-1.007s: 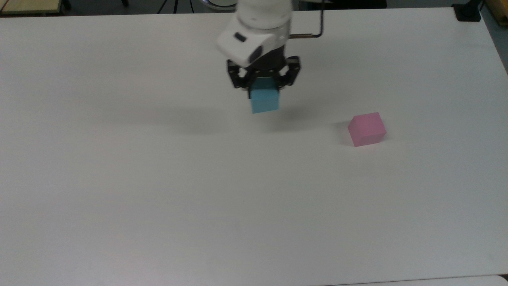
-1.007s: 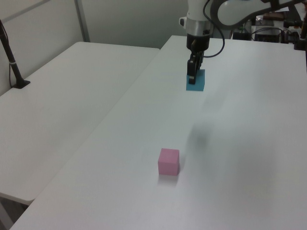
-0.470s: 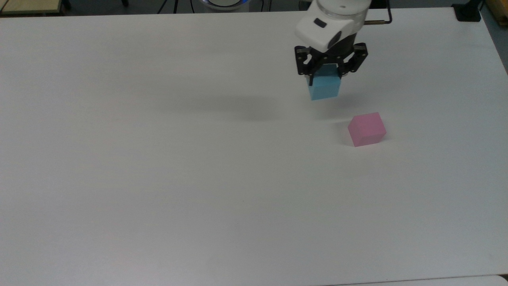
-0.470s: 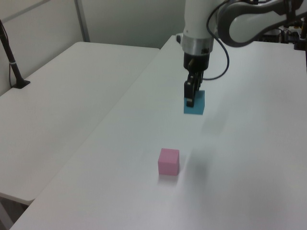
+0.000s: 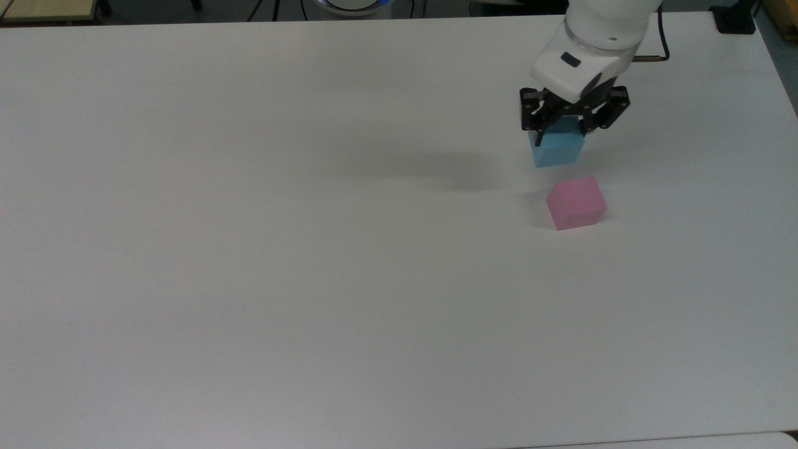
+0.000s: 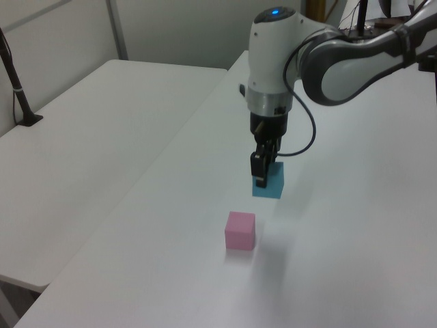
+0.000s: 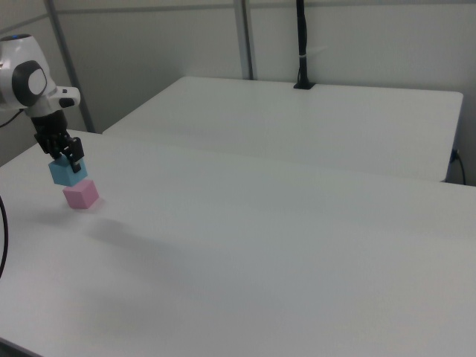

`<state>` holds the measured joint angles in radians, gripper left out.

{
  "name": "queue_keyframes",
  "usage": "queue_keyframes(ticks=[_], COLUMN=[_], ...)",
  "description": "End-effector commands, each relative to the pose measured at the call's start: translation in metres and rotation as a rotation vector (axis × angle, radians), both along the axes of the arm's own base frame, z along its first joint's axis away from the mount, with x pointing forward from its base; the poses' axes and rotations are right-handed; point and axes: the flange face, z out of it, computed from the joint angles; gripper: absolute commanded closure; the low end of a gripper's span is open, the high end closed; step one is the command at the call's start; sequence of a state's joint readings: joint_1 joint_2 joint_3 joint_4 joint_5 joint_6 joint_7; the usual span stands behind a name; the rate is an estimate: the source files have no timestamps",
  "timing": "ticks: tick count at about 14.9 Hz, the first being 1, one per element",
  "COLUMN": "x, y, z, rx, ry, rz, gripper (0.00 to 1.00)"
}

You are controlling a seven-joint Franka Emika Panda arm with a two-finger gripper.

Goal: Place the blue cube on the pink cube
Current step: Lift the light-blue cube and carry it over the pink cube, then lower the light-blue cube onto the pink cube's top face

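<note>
From the top view, I see the white robot arm [image 5: 601, 31] cut off by the upper edge, so everything above its wrist is missing. The black two-finger gripper [image 5: 558, 134] covers the upper part of the small light sky-blue matte cube [image 5: 559, 151], hiding where the jaws meet its sides. The white table [image 5: 249, 249] runs past the frame on the top view's left and bottom. In the right view, the arm [image 7: 26, 78] is cropped at the right view's left edge, and the blue cube overlaps the small pastel pink matte cube [image 7: 82, 195], so I cannot tell whether they touch.
</note>
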<state>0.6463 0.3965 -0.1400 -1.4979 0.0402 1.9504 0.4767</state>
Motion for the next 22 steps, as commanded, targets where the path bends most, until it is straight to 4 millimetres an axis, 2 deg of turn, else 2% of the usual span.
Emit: queue_keyframes(ticks=[1,3,8,12,22], x=[0.011,0.013,0.021,0.029,0.026], y=[0.024,0.036,0.043,0.054,0.061], z=[-0.001,-0.005,-0.007,-0.029,-0.043], rx=[0.019,0.031,0.061,0.047,0.028], ry=[-0.045,-0.074,-0.139,-0.136,-0.124], rz=[-0.023,-0.014,-0.007,0.004,0.022], gripper=[0.53,0.53,0.54,0.54,0.56])
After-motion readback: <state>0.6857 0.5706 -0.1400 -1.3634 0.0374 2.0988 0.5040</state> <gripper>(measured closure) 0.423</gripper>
